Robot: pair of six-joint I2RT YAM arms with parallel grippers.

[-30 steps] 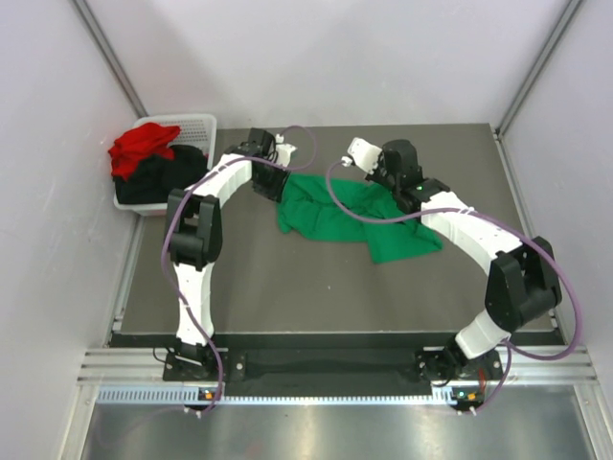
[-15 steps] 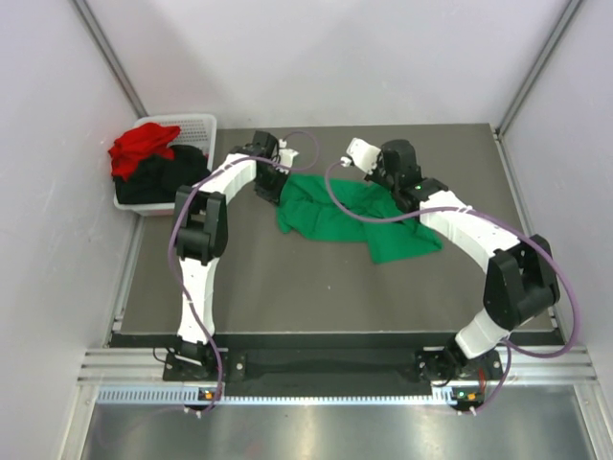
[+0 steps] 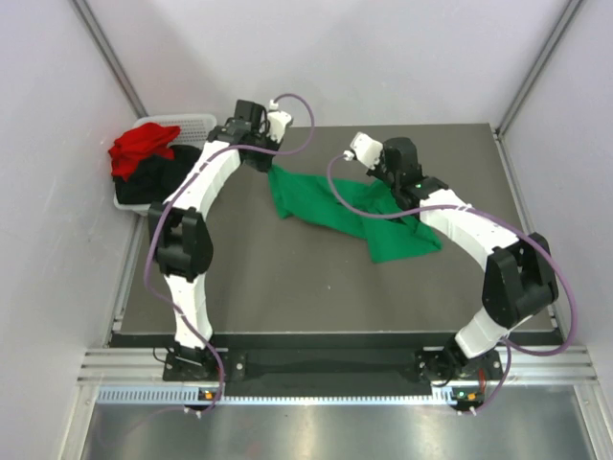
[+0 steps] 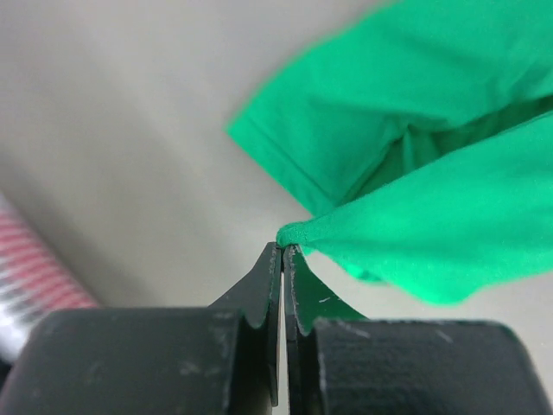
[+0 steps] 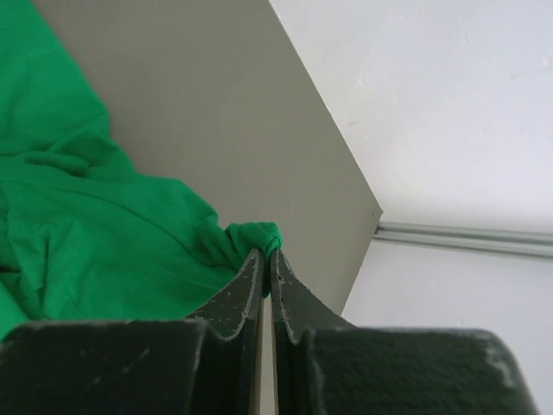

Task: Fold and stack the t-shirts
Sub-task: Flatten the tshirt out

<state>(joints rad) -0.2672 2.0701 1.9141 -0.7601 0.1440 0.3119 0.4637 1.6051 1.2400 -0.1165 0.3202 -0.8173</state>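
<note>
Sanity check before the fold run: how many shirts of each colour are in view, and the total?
green shirt: 1, on the table
red shirt: 1, in the basket
black shirt: 1, in the basket
Total: 3

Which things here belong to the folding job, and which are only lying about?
For the job: green t-shirt, red t-shirt, black t-shirt, left pincer, right pincer, both pinching the green one.
Only there: white basket, table.
</note>
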